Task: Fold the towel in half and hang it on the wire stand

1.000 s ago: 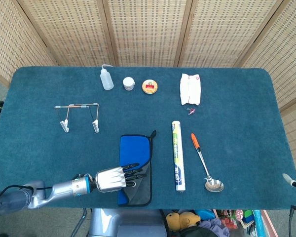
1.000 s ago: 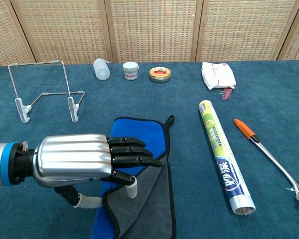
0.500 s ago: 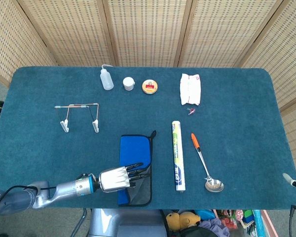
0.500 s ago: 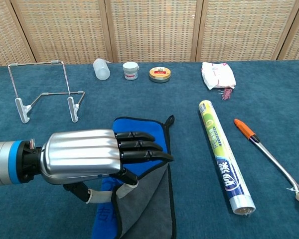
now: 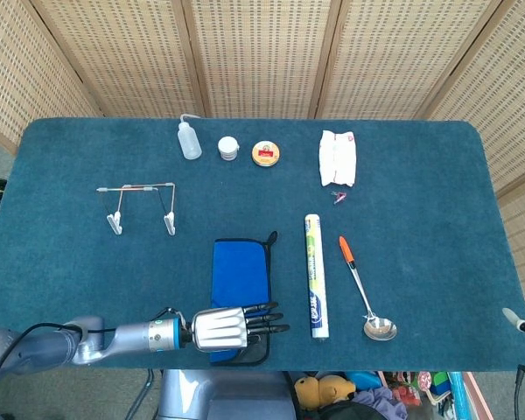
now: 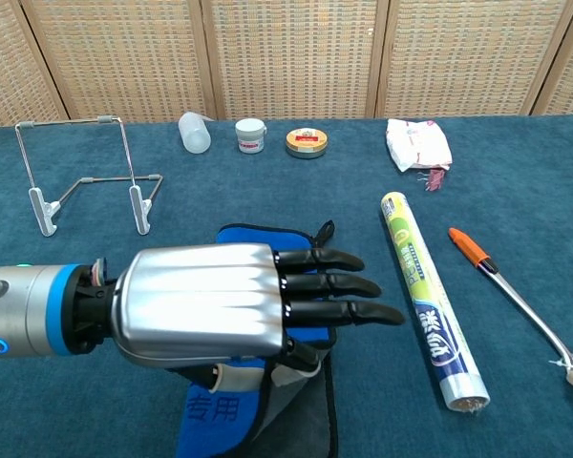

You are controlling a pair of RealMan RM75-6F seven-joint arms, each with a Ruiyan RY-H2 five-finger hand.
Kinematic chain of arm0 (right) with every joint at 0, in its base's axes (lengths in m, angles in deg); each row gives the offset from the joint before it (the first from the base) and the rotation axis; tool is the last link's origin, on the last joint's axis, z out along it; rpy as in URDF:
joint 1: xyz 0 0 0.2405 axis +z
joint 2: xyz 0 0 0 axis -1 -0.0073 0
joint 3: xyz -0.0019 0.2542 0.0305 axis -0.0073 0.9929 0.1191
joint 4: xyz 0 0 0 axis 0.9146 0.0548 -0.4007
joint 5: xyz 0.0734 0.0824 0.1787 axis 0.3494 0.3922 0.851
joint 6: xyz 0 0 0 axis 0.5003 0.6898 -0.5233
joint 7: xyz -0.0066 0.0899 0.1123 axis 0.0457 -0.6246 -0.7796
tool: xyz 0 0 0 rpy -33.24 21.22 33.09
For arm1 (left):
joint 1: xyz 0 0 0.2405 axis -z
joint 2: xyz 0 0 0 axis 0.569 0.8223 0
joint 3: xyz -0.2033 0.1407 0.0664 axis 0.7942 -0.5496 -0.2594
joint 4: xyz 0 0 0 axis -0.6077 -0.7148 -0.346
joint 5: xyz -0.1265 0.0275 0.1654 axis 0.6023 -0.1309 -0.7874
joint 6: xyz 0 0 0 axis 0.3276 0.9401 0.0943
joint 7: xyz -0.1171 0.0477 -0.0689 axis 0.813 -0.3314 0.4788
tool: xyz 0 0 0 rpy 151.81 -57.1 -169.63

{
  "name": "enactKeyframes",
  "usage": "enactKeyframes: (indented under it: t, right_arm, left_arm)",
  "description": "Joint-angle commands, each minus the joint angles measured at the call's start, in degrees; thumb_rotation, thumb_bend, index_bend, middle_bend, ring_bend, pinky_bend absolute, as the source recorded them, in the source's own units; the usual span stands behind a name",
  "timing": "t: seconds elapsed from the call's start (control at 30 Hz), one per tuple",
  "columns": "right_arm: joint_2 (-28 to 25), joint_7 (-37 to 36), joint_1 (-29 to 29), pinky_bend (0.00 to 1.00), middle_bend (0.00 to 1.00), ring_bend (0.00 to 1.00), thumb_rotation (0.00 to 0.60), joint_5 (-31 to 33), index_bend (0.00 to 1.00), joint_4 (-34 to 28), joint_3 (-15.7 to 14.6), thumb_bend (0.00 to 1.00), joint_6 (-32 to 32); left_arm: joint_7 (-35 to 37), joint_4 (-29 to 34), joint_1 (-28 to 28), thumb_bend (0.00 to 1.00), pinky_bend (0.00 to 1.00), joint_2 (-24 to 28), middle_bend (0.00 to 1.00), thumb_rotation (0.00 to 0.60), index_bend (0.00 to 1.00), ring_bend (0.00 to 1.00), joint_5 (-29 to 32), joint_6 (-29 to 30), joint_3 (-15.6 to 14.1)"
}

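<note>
Left hand (image 5: 232, 326) sits low over the near end of the blue cloth towel with the dark grey underside and black trim (image 5: 241, 273), fingers stretched out flat toward the right; the chest view shows a thumb tucked beneath against the cloth, but whether it actually pinches the edge I cannot tell. Only a bit of the right hand shows, at the right edge of the head view. The towel lies lengthwise at the near middle of the table, a little loop at its far right corner, and it looks soft, light and floppy, so it should drape and sag rather than hold shape; best taken at a near corner or along the trimmed edge, where the layers can be lifted together. The thin wire stand with pale feet (image 5: 140, 205) waits well apart, up to the far left, and looks light enough to tip if the cloth drags on it. The table wears a teal, carpet-like cover (image 5: 61, 262) that may cling to the fabric a touch. Just right of the towel lies a long yellow-and-white wrapped roll (image 5: 314, 276). Woven cane screens (image 5: 262, 52) close off the far side.
</note>
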Motion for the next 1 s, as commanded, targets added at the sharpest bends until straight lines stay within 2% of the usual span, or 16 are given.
enactKeyframes:
  t: [0.03,0.3,0.4,0.57,0.6,0.8,0.9,1.0]
  right_arm:
    - [-0.05,-0.10,-0.02,0.00,0.00,0.00,0.600,-0.05,0.00,0.01,-0.05,0.00,-0.04]
    - [-0.27,-0.75,-0.02,0.00,0.00,0.00,0.600,-0.05,0.00,0.14,-0.09,0.00,-0.28]
    - [-0.28,-0.86,-0.01,0.00,0.00,0.00,0.600,-0.09,0.00,0.23,-0.13,0.00,-0.34]
    - [-0.29,-0.97,-0.01,0.00,0.00,0.00,0.600,-0.10,0.00,0.34,-0.16,0.00,-0.40]
    - [-0.30,-0.98,-0.01,0.00,0.00,0.00,0.600,-0.09,0.00,0.35,-0.15,0.00,-0.39]
    - [-0.25,-0.84,-0.01,0.00,0.00,0.00,0.600,-0.18,0.00,0.32,-0.20,0.00,-0.37]
    - [-0.22,-0.73,-0.01,0.00,0.00,0.00,0.600,-0.21,0.00,0.29,-0.25,0.00,-0.37]
    - [-0.14,-0.42,0.03,0.00,0.00,0.00,0.600,-0.24,0.00,0.25,-0.31,0.00,-0.42]
  left_arm:
    - [-2.04,1.10,1.36,0.41,0.03,-1.32,0.00,0.600,0.64,0.00,-0.64,-2.02,0.81]
    - [-6.07,0.37,2.69,0.41,0.04,-4.94,0.00,0.600,0.62,0.00,-0.72,-6.02,1.27]
    - [-6.55,-0.11,2.60,0.41,0.04,-5.74,0.00,0.600,0.55,0.00,-0.34,-6.43,1.31]
    - [-6.49,-0.60,2.27,0.38,0.03,-6.88,0.00,0.600,0.07,0.00,0.48,-6.51,1.36]
    - [-6.36,-0.68,2.10,0.38,0.03,-7.17,0.00,0.600,0.03,0.00,0.77,-6.36,1.45]
    - [-5.40,-0.14,1.23,0.35,0.02,-8.00,0.00,0.600,0.00,0.00,3.13,-5.85,2.62]
    - [-5.45,0.78,0.93,0.32,0.01,-7.53,0.00,0.600,0.00,0.00,4.67,-5.43,4.09]
    - [-5.32,3.41,0.58,0.29,0.00,-5.36,0.00,0.600,0.00,0.00,8.26,-5.89,6.92]
